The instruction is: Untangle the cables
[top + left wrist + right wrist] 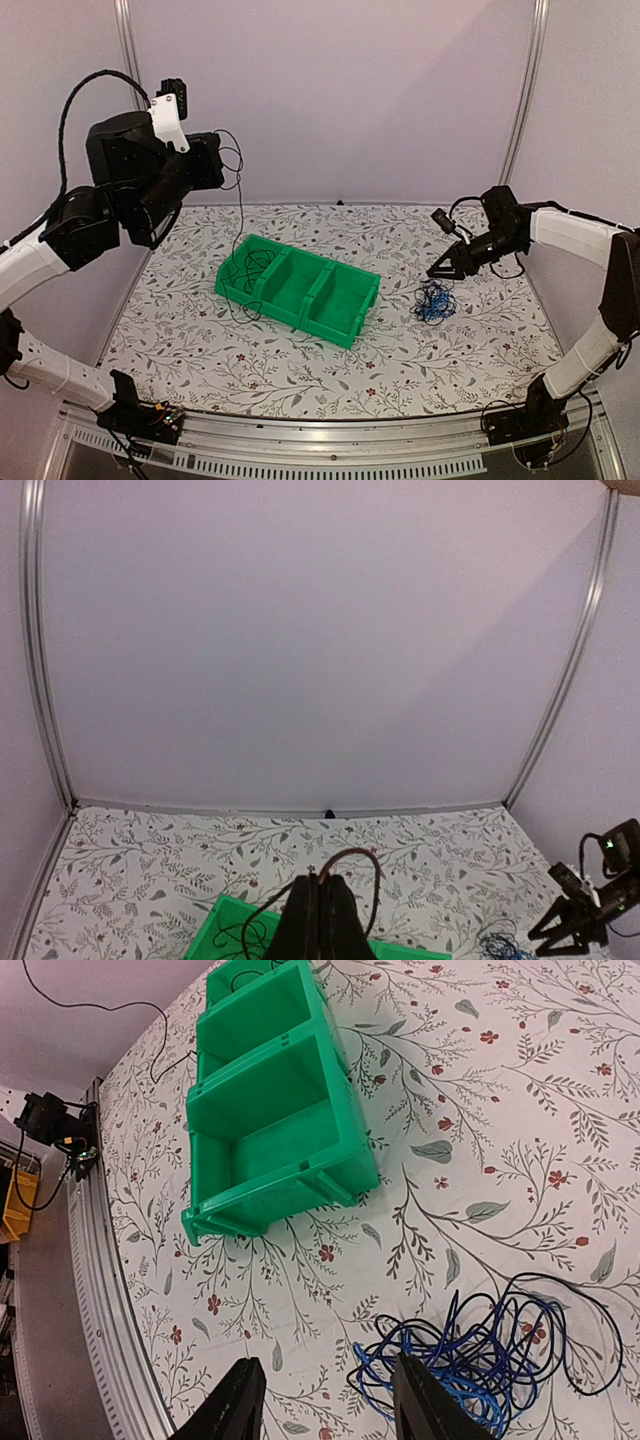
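Note:
My left gripper (222,160) is raised high at the left, shut on a thin black cable (241,215) that hangs down in front of the left compartment of the green bin (298,288). In the left wrist view the shut fingers (322,920) pinch the cable loop (352,858). A tangle of blue and black cables (434,300) lies on the table right of the bin. My right gripper (441,270) is open and empty, just above and left of that tangle; in the right wrist view its fingertips (242,1392) stand beside the tangle (480,1350).
The green bin (270,1120) has three compartments; the middle and right ones hold nothing. The table has a floral cloth (300,370). White walls with metal posts (527,90) enclose the back and sides. A metal rail (330,455) runs along the near edge.

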Robot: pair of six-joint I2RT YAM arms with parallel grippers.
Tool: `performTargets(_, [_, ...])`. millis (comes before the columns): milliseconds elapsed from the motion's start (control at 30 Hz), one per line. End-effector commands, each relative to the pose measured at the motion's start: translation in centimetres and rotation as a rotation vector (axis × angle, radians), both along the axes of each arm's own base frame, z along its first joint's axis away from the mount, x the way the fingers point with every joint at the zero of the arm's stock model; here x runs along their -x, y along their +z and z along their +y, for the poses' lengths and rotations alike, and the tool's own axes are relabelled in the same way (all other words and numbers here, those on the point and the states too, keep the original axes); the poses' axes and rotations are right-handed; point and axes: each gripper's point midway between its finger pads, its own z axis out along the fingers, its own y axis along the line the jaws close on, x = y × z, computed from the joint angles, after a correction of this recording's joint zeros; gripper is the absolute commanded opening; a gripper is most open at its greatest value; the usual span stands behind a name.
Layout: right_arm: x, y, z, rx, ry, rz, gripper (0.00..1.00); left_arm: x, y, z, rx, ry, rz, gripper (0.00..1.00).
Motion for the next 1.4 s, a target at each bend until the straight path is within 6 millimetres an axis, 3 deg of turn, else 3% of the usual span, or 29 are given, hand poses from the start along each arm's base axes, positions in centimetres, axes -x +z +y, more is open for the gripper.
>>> performTargets(0, [-0.8, -0.1, 0.4, -0.02, 0.007, 0.019, 0.48, 3.3, -1.7, 0.7, 0.104, -0.027, 0.093, 0.0])
performTargets(67, [-0.9, -0.3, 0.7, -0.025, 0.013, 0.031, 0.48, 4.2, 0.2, 0.9, 0.09, -0.02, 0.057, 0.0])
performTargets(333, [-1.6, -0.2, 1.3, -0.024, 0.028, 0.027, 0.48, 7.2, 11.7, 1.6, 0.057, -0.057, -0.182, 0.0])
performTargets(500, [-1.1, -0.8, 1.2, -0.021, 0.027, 0.034, 0.48, 7.9, 15.3, 1.2, 0.021, -0.077, -0.325, 0.0])
performTargets(700, [-0.6, -0.8, 1.0, -0.011, 0.024, 0.025, 0.48, 6.2, 17.2, 1.3, -0.074, 0.047, -0.423, 0.0])
performTargets(767, [-0.5, -0.8, 0.9, -0.008, 0.024, 0.02, 0.48, 4.8, 17.4, 1.2, -0.078, 0.074, -0.423, 0.0])
performTargets(800, [-0.5, -1.0, 0.9, -0.004, 0.024, 0.017, 0.48, 1.7, 16.5, 1.4, -0.095, 0.131, -0.362, 0.0])
performTargets(867, [-0.4, -1.2, 0.8, -0.003, 0.023, 0.018, 0.48, -0.3, 16.3, 1.5, -0.073, 0.145, -0.32, 0.0])
performTargets(1100, [-0.1, -2.1, 0.7, 0.004, 0.019, 0.031, 0.48, -3.7, 16.7, 2.5, -0.089, 0.179, -0.337, 0.0])
performTargets(1233, [-0.1, -2.3, 0.7, 0.006, 0.02, 0.036, 0.48, -6.8, 13.9, 3.0, -0.115, 0.17, -0.277, 0.0])
performTargets(1367, [-0.5, -2.4, 0.6, 0.018, 0.014, 0.026, 0.48, -9.2, 9.1, 3.2, -0.107, 0.157, -0.192, 0.0])
